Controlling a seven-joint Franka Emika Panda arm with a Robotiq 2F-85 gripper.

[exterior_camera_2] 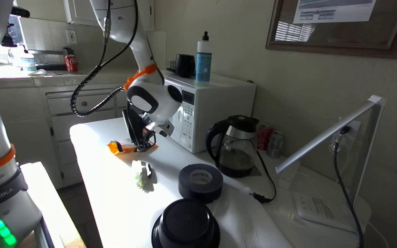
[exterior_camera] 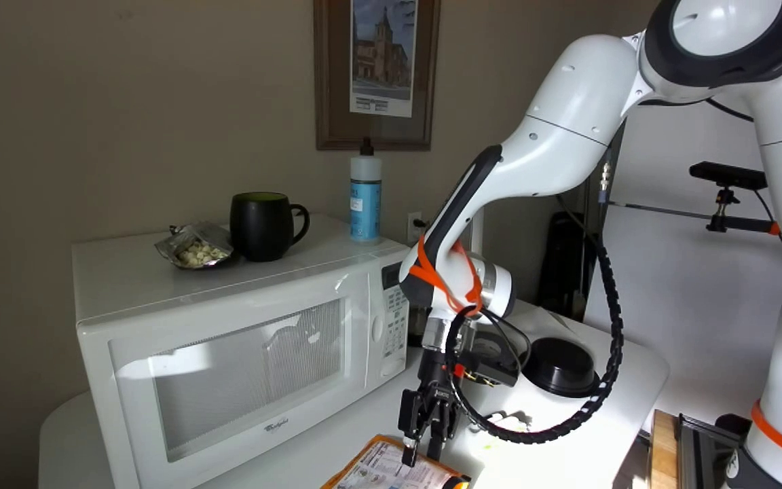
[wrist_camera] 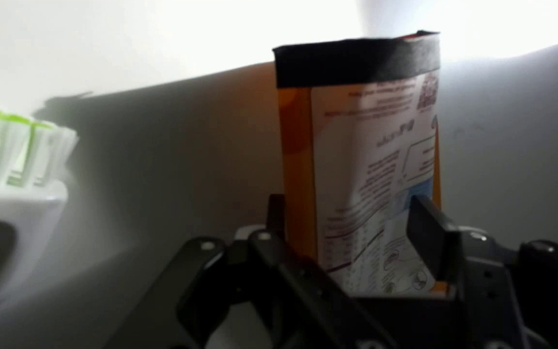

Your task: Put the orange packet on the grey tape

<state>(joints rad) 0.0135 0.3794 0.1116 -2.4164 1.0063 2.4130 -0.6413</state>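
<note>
A mug (exterior_camera: 258, 227) and a bottle (exterior_camera: 365, 207) stand on the microwave (exterior_camera: 248, 380).

There's the orange packet (wrist_camera: 351, 155) right of centre, black strip (wrist_camera: 356, 60) across its top, printed label (wrist_camera: 376, 184) showing. Below, the jaws stand apart, partly covering it. A green-and-white brush (wrist_camera: 22, 201) sits far left; the bench (wrist_camera: 172, 58) glares up top.
</note>
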